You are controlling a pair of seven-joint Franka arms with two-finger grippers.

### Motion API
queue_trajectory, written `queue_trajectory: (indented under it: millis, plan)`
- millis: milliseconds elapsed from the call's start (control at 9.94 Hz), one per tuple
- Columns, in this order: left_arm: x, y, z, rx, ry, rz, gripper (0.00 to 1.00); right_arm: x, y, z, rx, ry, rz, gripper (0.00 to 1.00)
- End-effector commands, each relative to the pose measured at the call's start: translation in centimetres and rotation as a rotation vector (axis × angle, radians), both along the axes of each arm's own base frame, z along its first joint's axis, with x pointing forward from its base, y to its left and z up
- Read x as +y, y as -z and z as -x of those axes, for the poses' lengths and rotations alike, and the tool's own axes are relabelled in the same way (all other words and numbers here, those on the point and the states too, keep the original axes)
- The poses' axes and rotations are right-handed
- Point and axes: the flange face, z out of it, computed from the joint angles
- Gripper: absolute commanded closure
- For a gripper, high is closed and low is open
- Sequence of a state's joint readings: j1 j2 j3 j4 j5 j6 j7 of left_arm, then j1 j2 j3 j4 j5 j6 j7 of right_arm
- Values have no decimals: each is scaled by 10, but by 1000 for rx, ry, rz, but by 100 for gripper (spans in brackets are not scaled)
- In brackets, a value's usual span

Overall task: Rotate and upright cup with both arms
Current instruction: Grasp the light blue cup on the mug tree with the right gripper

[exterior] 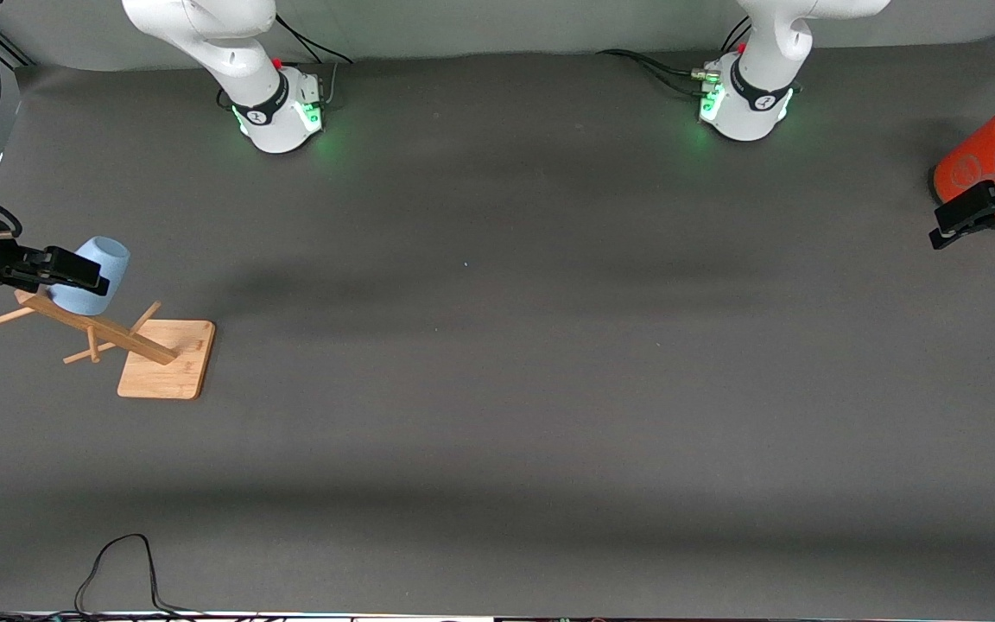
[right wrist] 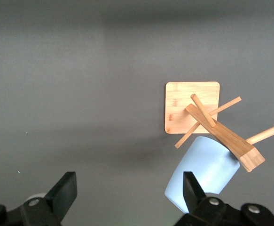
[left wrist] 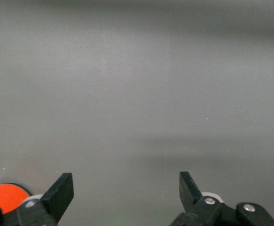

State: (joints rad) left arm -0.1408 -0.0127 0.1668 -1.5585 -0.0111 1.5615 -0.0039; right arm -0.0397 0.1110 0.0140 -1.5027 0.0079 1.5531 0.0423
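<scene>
1. Pale blue cup (exterior: 93,275): one, hung on a peg of the wooden rack (exterior: 130,341) at the right arm's end of the desk (exterior: 497,389), not standing on the desk. Its long axis is tilted, closed end uppermost.
2. Right tool (exterior: 74,269): fingers spread wide, above the cup; in the right wrist view one finger (right wrist: 193,190) overlaps the cup (right wrist: 205,174), which lies off-centre, not between the fingers. No grip is evident.
3. Left tool (exterior: 985,223): spread wide, empty, waiting beside the orange cylinder (exterior: 985,155); well apart from the cup.
4. Judgement: the right arm is much the nearer.
5. Count: one cup, one rack, one cylinder, two arms.
</scene>
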Motion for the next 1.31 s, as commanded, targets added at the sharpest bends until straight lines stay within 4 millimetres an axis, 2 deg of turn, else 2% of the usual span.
queue_trajectory:
  millis: [0,302,805,1006,1208]
  plan:
    - [1,-6,1,-15,19,-14,0,0,-3,5,-14,-34,19,0]
    - [-1,-1,-6,-3,28,-21,0,-1,-3,5,-14,-37,21,0]
    - [-1,-3,0,26,29,-10,0,-6,-2,6,-2,-28,20,0]
    - [-9,-4,-1,16,43,-22,0,-7,2,9,15,-9,21,0]
    - [-9,-5,-1,13,42,-21,0,-46,5,21,30,115,26,0]
